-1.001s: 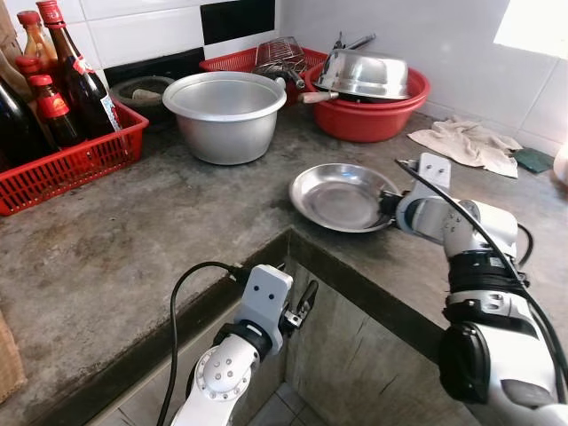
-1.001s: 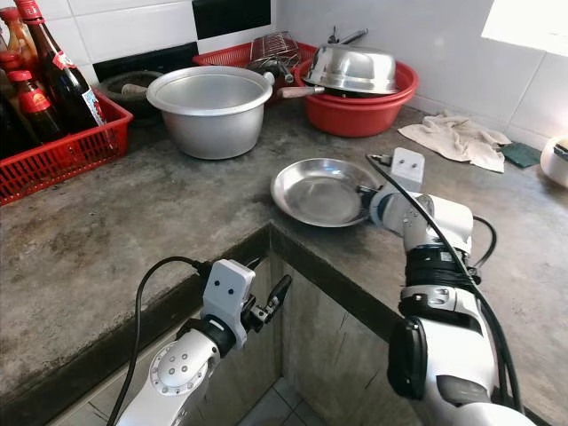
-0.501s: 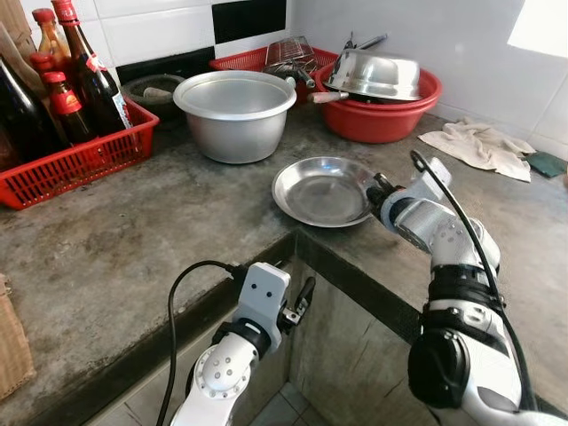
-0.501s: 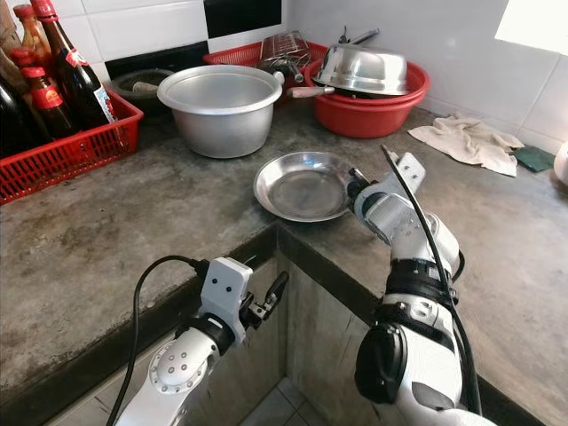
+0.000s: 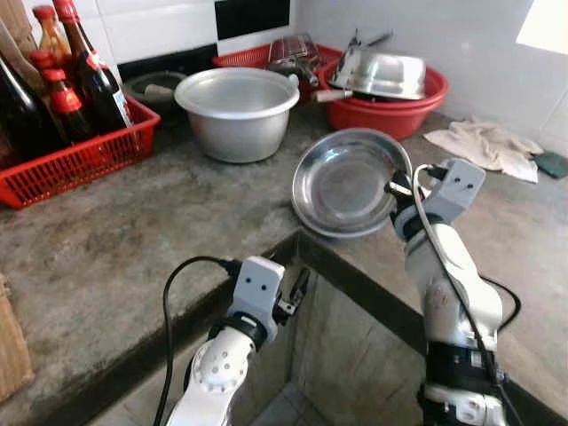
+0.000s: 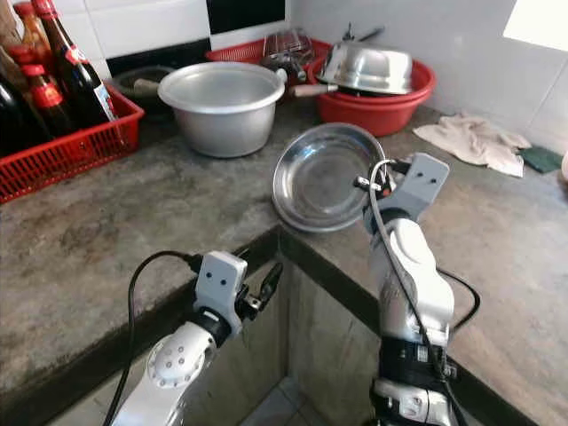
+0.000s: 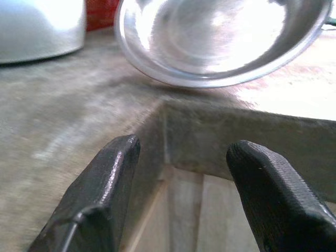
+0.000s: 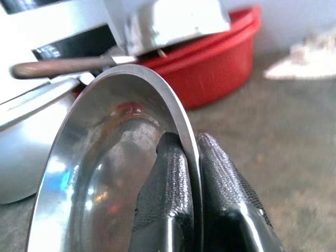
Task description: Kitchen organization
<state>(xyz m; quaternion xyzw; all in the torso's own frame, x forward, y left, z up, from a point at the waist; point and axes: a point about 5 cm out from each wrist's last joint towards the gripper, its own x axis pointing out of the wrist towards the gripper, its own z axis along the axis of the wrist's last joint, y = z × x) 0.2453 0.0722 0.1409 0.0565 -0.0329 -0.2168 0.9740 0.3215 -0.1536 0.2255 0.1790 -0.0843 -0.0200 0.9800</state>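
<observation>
The right gripper (image 8: 181,194) is pinching the rim of the shallow round stainless-steel dish (image 5: 348,180), one black finger inside the bowl and the other outside, and is holding it tilted up on edge so that its hollow is facing the robot; its lower rim is sitting at or just above the grey concrete countertop (image 5: 133,231), near the inner corner of the counter edge, and I cannot tell whether it is touching. The left gripper (image 5: 295,293) is held at the counter edge with its two fingers spread apart and holding nothing. Judging by this, the tidying is only getting under way: the dish is in hand and lifted, but it is not yet sitting anywhere that counts as put away. Behind it, the big aluminium pot (image 5: 237,111) is standing alone on the counter, the red plastic basin (image 5: 390,108) is holding an upturned steel bowl (image 5: 383,74) and other utensils, the red plastic crate (image 5: 75,160) of dark glass bottles (image 5: 84,75) is sitting well to the left, and a crumpled beige cloth (image 5: 484,145) is lying at the far right. Carrying the dish to its place and releasing it is likely what is remaining for this step, with the pot and cloth possibly waiting after.
</observation>
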